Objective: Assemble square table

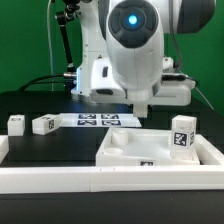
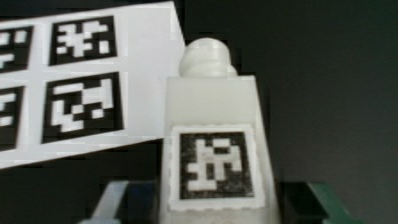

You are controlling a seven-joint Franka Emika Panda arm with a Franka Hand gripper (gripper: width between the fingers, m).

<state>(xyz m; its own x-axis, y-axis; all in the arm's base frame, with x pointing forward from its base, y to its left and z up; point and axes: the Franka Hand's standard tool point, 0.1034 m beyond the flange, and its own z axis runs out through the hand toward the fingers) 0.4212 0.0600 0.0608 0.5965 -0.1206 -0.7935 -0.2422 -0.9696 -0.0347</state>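
My gripper (image 2: 214, 204) is clamped on one tagged leg (image 2: 214, 120) just beside the marker board (image 2: 71, 80). Two more sit on the tabletop (image 1: 60, 148) at the exterior view's left: the outer leg (image 1: 16, 124) and the inner leg (image 1: 44, 124). The fourth leg (image 1: 182, 132) stands upright on the single square slab (image 1: 125, 152).

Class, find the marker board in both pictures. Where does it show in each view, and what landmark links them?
Exterior view: the marker board lies flat on the black table, mid-picture, just to the exterior view's left of the gripper.
Wrist view: it fills the background beside the white leg.
Shared landmark: the gripper, whose fingers flank the leg.
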